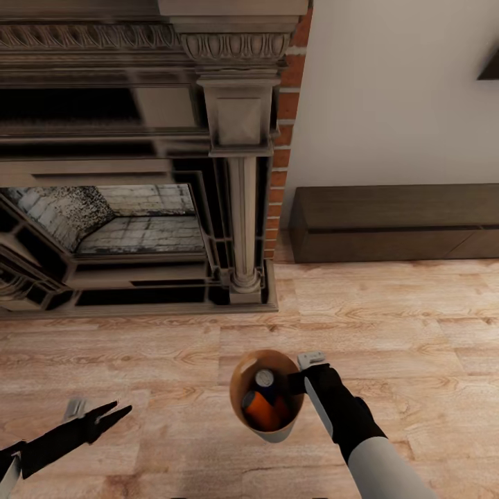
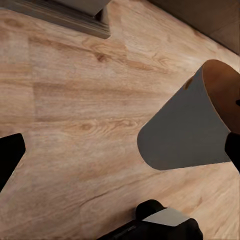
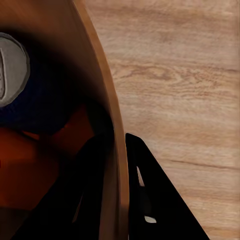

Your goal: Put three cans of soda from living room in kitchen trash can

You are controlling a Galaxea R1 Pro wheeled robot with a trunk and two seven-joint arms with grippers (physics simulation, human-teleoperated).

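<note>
Right tool (image 1: 299, 383) pinches the trash can (image 1: 277, 433) rim at 3 o'clock, cans (image 1: 263, 402) inside; left tool (image 1: 111, 414) hangs parted, empty.

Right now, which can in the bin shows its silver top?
The dark blue can, upright inside the trash can, top facing the camera. The orange cans beside it show mostly their sides.

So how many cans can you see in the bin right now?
3, all inside the bin held by the right gripper: a blue can and two orange cans beside it.
</note>
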